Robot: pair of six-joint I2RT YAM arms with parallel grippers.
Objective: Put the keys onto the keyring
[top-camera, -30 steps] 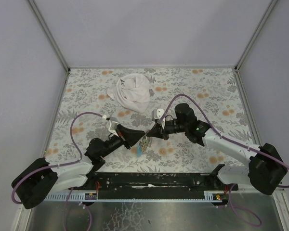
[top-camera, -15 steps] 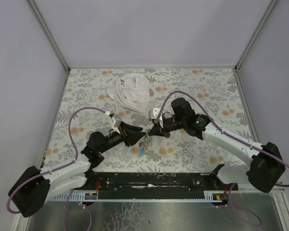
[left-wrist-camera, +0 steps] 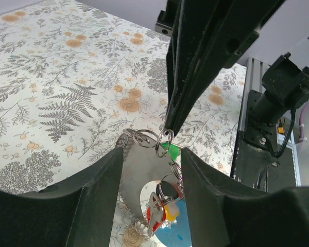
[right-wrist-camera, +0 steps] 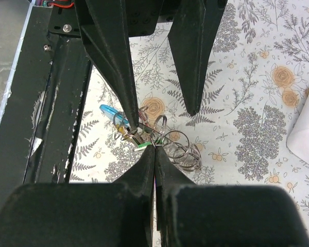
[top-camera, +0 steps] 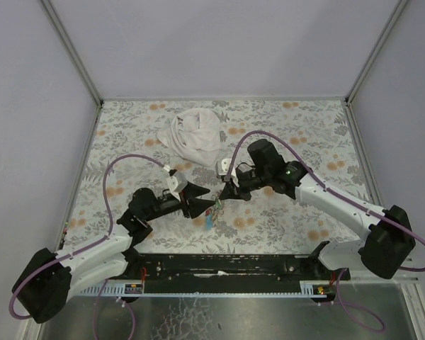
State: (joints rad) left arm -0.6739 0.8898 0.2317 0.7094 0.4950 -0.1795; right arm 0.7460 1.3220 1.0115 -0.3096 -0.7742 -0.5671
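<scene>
The keyring [left-wrist-camera: 144, 138] is a cluster of thin metal rings joined to a grey strap [left-wrist-camera: 136, 172] and a light-blue piece [left-wrist-camera: 177, 234]. It hangs well above the table between both arms [top-camera: 214, 207]. My right gripper [right-wrist-camera: 154, 146] is shut, its tips pinching one ring from above [left-wrist-camera: 167, 131]. A green key [left-wrist-camera: 171, 150] sits right at that pinch, and the red [left-wrist-camera: 155, 216] and yellow [left-wrist-camera: 170, 212] keys dangle lower on a ring. My left gripper [left-wrist-camera: 152, 172] is open, with its fingers [left-wrist-camera: 92, 195] either side of the bundle.
A crumpled white cloth [top-camera: 196, 134] lies at the back middle of the floral table [top-camera: 304, 120]. The black and metal base rail [top-camera: 227, 265] runs along the near edge. Grey walls close the sides and back.
My left gripper has opened from nearly shut and now straddles the bundle. Both arms have shifted slightly, and my right gripper has stayed shut on the ring.
</scene>
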